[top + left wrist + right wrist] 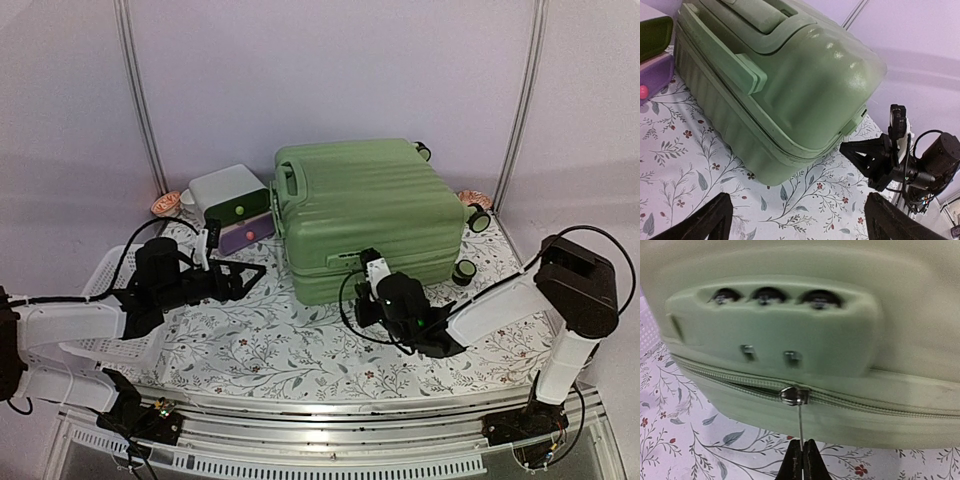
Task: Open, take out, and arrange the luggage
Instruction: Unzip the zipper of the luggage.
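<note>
The light-green ribbed suitcase [365, 215] lies flat on the floral cloth, lid closed, wheels to the right; it also fills the left wrist view [775, 85] and the right wrist view [805, 300]. Its combination lock [770, 327] faces the right wrist camera. Below it the zipper slider [794, 395] sits on the zip, with a short open gap to its left. My right gripper [802, 460] is shut on the thin metal zipper pull [800, 422] at the suitcase's front side [372, 268]. My left gripper [255, 272] is open and empty, left of the suitcase's front corner.
A white-and-green drawer box [232, 205] with a purple drawer stands left of the suitcase. A white perforated basket [105, 310] sits at the left edge under my left arm. Two pink-rimmed dishes [168, 204] lie at the back corners. The right arm shows in the left wrist view [900, 160].
</note>
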Robot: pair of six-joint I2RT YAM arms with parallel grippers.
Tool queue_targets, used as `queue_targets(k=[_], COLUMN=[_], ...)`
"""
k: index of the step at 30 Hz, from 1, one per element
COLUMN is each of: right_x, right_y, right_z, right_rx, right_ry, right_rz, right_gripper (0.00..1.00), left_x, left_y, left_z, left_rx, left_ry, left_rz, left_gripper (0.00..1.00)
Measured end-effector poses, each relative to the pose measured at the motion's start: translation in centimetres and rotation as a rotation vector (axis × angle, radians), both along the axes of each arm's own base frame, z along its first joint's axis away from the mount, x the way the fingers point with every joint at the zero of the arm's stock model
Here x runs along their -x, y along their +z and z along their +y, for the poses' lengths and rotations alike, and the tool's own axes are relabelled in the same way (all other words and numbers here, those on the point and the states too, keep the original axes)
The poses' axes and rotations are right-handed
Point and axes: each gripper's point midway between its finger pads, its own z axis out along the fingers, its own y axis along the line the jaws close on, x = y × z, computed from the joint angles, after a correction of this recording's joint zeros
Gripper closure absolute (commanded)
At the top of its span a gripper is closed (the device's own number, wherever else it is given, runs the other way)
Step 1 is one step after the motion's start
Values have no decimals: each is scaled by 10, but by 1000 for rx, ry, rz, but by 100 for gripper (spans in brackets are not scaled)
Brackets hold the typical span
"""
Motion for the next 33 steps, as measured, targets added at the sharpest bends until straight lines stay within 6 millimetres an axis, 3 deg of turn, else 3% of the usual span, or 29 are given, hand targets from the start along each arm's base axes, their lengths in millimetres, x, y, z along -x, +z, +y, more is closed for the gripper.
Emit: queue_targets(k=[5,14,19,23,25,28,32,33], right_x=[-9,-29,-36,-37,-37,-35,-34,-33], right_y=[-2,-8,-7,-11,-12,-10,13,21], right_z=[-47,-169,-205,-213,-216,-222,-221,-219], right_rx=[-27,-45,-64,-78,-81,-77,-105,-108], right_ry=[-93,-365,-448,-478,-491,-507,-478,-456], right_rz=[71,123,135,161,171,179,139,126], right_gripper=[98,98,97,90,84,66,16,9], left_x=[0,-2,-4,-4,-4,-4,-4,-4], left_y=[-2,-1,0,0,1,1,-1,-2], left_z=[0,-1,-2,-3,-3,-3,-4,-4], left_rx=[-3,-3,-4,-1,0,0,-2,-3], left_ry=[0,0,-1,-2,-2,-2,-5,-7], left_rz=[6,6,8,9,8,9,12,15], left_gripper=[6,6,6,6,6,6,6,6])
